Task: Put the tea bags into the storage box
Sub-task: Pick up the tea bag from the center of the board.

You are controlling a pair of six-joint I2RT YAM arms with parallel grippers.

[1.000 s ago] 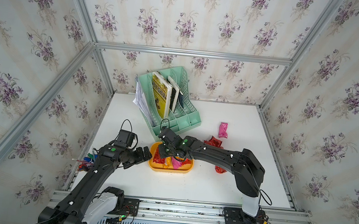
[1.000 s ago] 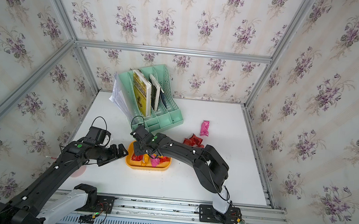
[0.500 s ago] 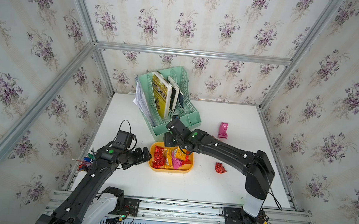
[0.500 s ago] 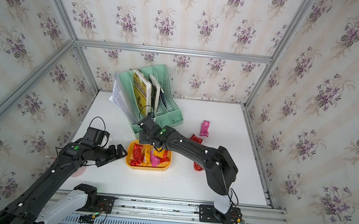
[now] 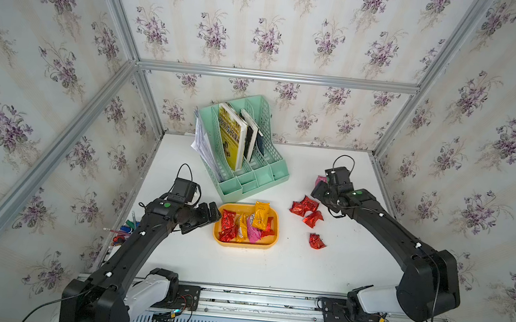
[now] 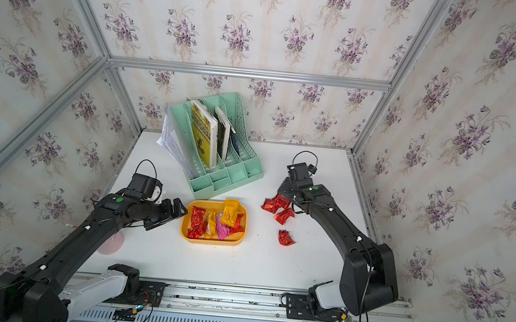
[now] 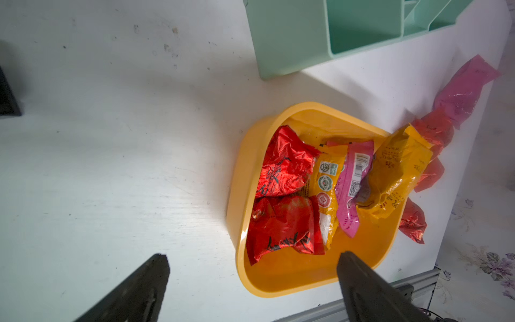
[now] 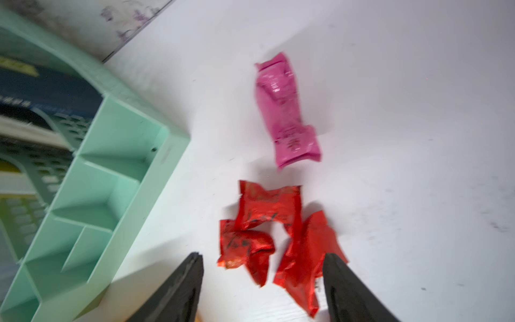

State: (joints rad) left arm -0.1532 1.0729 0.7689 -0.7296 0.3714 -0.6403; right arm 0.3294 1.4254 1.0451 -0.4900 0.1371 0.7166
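Observation:
The storage box (image 5: 244, 244) is a shallow yellow-orange tray at the table's middle front, holding several tea bags: red, orange and pink. One orange tea bag (image 5: 260, 214) leans on its far rim. Three red tea bags (image 5: 305, 207) lie clustered to the tray's right, with a single red one (image 5: 316, 241) nearer the front. My right gripper (image 8: 262, 258) hovers open just over the cluster, empty, and a pink tea bag (image 8: 284, 111) lies beyond it. My left gripper (image 7: 252, 258) stands open beside the tray's left end (image 7: 239, 178), holding nothing.
A mint green file rack (image 5: 244, 154) with books and papers stands behind the tray, close to its far rim. Pens (image 5: 125, 229) lie off the table's left edge. Papered walls and metal rails close in the table on three sides.
My right arm has swung from over the tray to the right, above the loose red tea bags, and its jaws have opened. An orange tea bag now lies in the tray. The left arm has barely moved.

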